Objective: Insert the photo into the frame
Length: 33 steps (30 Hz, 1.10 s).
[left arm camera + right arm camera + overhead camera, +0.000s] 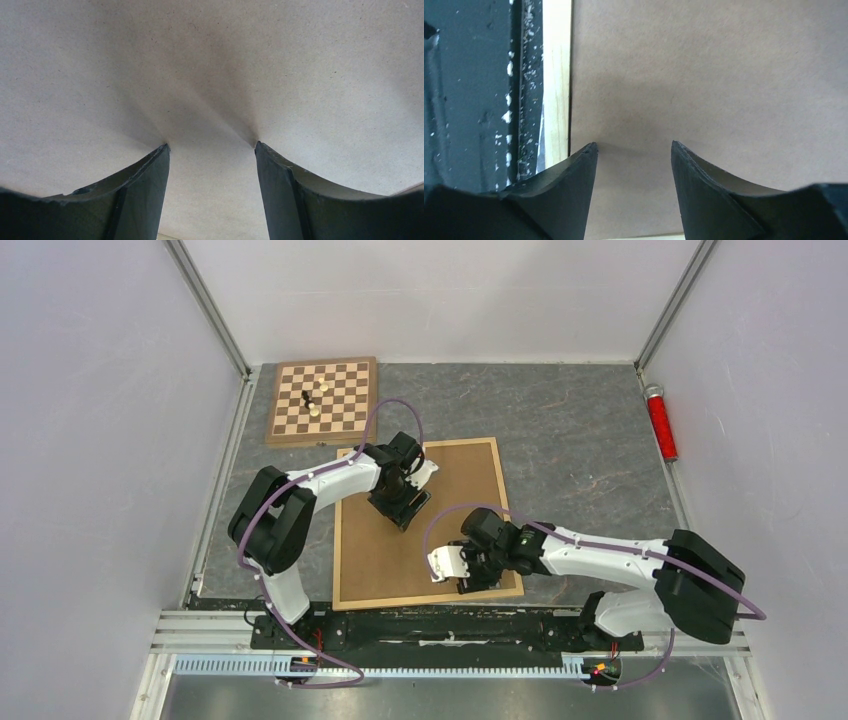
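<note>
The frame (337,540) of light wood lies flat in the middle of the table, and a brown backing board (440,500) fills it. The photo is hidden. My left gripper (400,508) points down at the board's upper middle. It is open, both fingertips resting on the board (215,75), with nothing between them (211,145). My right gripper (468,580) stands over the frame's near right corner. It is open too (634,144), tips down on the board (704,70), right beside the wooden border (556,75).
A chessboard (350,425) with a few pieces (312,400) lies at the back left, just beyond the frame. A red cylinder (661,423) rests along the right wall. The dark base rail (420,625) runs next to the frame's near edge.
</note>
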Tool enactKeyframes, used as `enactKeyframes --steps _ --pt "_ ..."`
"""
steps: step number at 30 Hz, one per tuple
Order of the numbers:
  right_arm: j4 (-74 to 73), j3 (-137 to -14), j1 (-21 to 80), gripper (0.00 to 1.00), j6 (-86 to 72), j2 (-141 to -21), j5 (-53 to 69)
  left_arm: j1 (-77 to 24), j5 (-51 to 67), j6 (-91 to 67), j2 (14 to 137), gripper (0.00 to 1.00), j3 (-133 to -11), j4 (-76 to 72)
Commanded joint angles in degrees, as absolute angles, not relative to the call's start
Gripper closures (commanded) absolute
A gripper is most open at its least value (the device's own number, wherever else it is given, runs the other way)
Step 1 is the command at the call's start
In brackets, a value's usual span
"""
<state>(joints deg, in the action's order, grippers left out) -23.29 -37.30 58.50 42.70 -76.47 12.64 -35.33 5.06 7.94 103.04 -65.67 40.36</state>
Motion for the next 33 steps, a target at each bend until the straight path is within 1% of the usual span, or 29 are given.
enactKeyframes --steps 1,9,18,21,27,33 --pt "-22.9 -30.5 58.8 0.41 46.0 -82.3 6.5 -35.0 7.9 8.7 107.1 0.30 -62.9 38.5" --pt "-30.5 -28.8 58.8 0.43 49.0 -82.5 6.0 -34.4 7.7 8.9 106.5 0.30 -62.5 38.5" --pt "-37.5 -28.4 58.2 0.44 51.0 -76.7 2.8 -33.8 7.7 9.2 106.8 0.30 -62.7 38.3" --pt "-38.7 -28.9 57.4 0.44 51.0 -74.5 2.9 -33.8 7.9 9.3 106.7 0.27 -62.8 38.3" --pt "-39.1 -31.6 53.8 0.34 50.2 -68.2 3.4 -33.8 8.1 10.0 105.2 0.20 -62.8 37.7" --pt "-38.8 -32.4 53.3 0.30 48.1 -61.4 5.4 -33.4 8.8 10.7 103.9 0.18 -62.9 37.0"
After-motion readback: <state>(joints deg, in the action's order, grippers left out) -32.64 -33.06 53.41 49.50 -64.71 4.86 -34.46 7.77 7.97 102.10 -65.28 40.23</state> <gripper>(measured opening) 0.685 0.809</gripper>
